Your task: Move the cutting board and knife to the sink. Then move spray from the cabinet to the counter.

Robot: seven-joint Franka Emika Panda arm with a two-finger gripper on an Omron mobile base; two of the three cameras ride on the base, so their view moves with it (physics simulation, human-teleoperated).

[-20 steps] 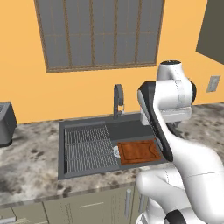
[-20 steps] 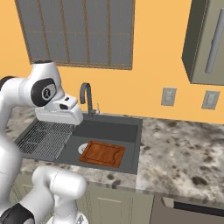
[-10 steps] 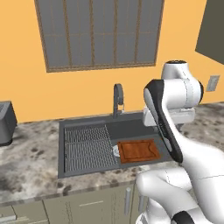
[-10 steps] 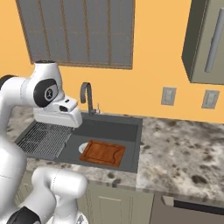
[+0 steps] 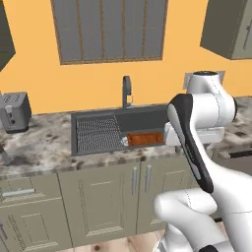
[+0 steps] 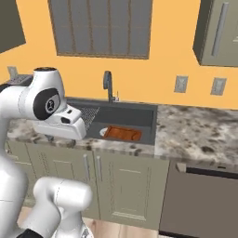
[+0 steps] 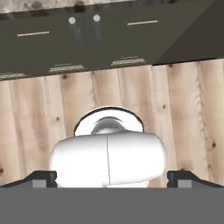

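The board (image 5: 144, 139) lies in the sink (image 5: 147, 120), against its front wall; the jaws stand wide apart, holding nothing.

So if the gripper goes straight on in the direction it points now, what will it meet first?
Most likely the robot's own white body: the open gripper points down at it, in front of the lower cabinet doors. The robot's own white body lies partly in that line, so depth is uncertain.

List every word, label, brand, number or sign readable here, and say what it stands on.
None: no readable text anywhere.
The toaster, the wall outlets, the sink, the cutting board and the cabinet doors all show plain surfaces, with no lettering or marks.
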